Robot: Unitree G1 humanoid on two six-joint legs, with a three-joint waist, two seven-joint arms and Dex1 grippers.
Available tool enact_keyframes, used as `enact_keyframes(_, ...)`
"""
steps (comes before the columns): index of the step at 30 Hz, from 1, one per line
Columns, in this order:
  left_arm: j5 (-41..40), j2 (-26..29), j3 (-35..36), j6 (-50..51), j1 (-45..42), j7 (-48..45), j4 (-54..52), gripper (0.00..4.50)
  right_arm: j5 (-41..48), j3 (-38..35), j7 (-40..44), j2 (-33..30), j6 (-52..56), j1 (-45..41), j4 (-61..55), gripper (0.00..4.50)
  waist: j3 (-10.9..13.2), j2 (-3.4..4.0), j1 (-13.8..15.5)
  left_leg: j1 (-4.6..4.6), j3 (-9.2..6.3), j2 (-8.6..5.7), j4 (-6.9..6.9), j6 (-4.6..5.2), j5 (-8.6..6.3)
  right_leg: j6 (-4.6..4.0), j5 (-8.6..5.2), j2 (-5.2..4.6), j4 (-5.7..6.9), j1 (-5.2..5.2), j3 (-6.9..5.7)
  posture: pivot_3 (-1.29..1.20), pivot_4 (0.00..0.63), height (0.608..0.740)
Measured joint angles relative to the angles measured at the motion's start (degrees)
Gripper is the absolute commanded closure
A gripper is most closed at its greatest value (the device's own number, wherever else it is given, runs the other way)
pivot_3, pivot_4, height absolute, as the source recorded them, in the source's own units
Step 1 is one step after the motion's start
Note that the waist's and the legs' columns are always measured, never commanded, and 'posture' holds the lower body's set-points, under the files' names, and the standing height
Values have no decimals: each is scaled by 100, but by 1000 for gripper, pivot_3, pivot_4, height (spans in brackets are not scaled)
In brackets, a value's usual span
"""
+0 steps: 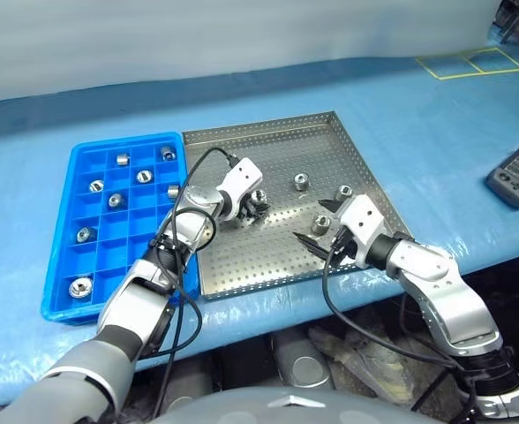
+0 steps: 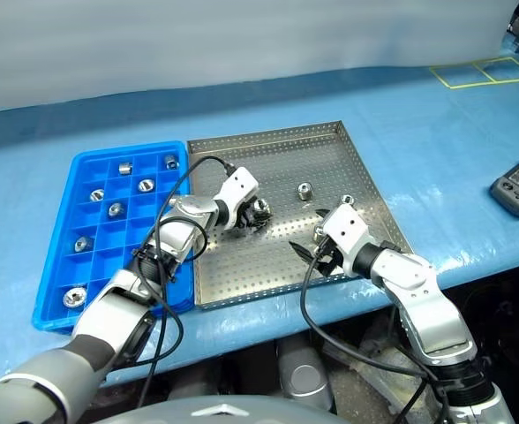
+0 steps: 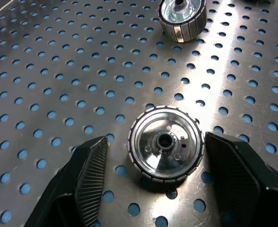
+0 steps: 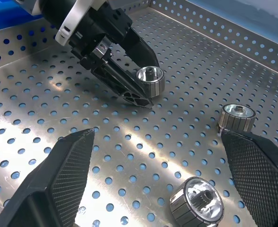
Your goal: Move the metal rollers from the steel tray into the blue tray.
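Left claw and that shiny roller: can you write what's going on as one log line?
left claw: open, straddling roller | roller: flat on steel tray, ungrasped | right claw: open, hovering | blue tray: some rollers inside

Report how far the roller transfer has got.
Done: eight metal rollers sit in compartments of the blue tray.
In hand: the left gripper, fingers open, straddles one roller lying on the steel tray, not yet gripped.
Left: that roller plus three more on the steel tray. The right gripper hovers open over the tray, holding nothing.
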Motion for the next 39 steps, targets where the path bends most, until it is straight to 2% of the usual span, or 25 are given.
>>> enact_keyframes(2, 6, -12, 27, -16, -1, 11, 16, 1504, 0, 0, -3, 0, 0, 4, -9, 0, 0, 0, -5, 1, 0, 0, 0, 0, 0, 1, 0, 0, 0, 0, 0, -338, 150, 740)
enact_keyframes(6, 4, -7, 44, -20, -1, 0, 18, 2754, 1, 0, -5, 0, 2, 4, -20, 0, 0, 0, -6, 0, 0, 0, 0, 1, 0, 0, 0, -1, 0, 0, 0, -335, 150, 740)
enact_keyframes(7, 4, -8, 44, -19, -1, -1, 18, 2798, 1, 0, -5, 0, 2, 3, -20, 0, 0, 0, -6, 0, 0, 0, 0, 1, -1, 0, 0, -1, -1, 0, 0, -330, 150, 740)
enact_keyframes(17, 4, 70, 44, -15, 121, 0, -170, 2796, 0, 24, 21, 5, 2, -70, -9, 0, 0, 0, -17, 3, 3, 1, 0, 0, -1, 1, 0, 2, 2, -1, 5, -304, 150, 740)
enact_keyframes(20, -73, 289, 152, 125, 500, -25, -835, 2796, 1, 85, 67, 26, 2, -136, 32, 0, 0, 1, -34, 1, 3, 5, -1, 0, 0, -24, 16, 3, 6, -8, 7, -272, 150, 740)
enact_keyframes(27, -472, 1244, 815, 1080, 1421, -104, -3697, 2796, 19, 436, 406, 195, -27, -456, 495, 0, 0, 4, 91, 3, 2, 6, 0, -2, 0, -28, 18, -1, 7, -7, 4, -179, 150, 740)
enact_keyframes(31, -730, 1684, 1394, 1711, 1949, 9, -4993, 2796, 0, 526, 555, 220, -83, -702, 727, 0, 0, 6, 276, 2, -4, 11, -1, -6, 0, -31, 17, -1, 8, -11, -2, -124, 150, 740)
enact_keyframes(34, -689, 2128, 2113, 2229, 2490, 324, -5924, 2796, -11, 672, 719, 268, -156, -943, 929, 0, 0, 6, 412, 4, -11, 18, -1, -13, 2, -36, 15, 0, 9, -11, -11, -80, 150, 740)
enact_keyframes(36, -593, 2405, 2518, 2537, 2976, 566, -6346, 2796, -29, 746, 809, 293, -225, -1023, 1046, 0, 0, 6, 543, 5, -18, 18, -3, -16, 3, -42, 12, 2, 10, -10, -20, -51, 150, 740)
enact_keyframes(39, -475, 2484, 2783, 2880, 3624, 809, -6729, 2796, -56, 840, 925, 335, -276, -1149, 1186, 0, 0, 5, 826, 3, -26, 10, -3, -17, 4, -45, 10, -2, 8, -6, -31, -23, 150, 740)
